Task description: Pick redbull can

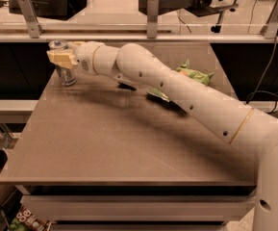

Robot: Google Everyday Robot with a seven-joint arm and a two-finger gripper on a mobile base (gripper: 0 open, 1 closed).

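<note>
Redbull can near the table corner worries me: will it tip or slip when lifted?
Likely tippy: the redbull can is slim, tall, upright. Its smooth metal side may slip. The gripper is at its upper part, so pushes could topple it.

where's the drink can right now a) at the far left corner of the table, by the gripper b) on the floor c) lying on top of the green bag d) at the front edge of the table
a: the can stands upright at the far left corner of the table, with the gripper at its upper part; the green bag lies apart, further right.
</note>
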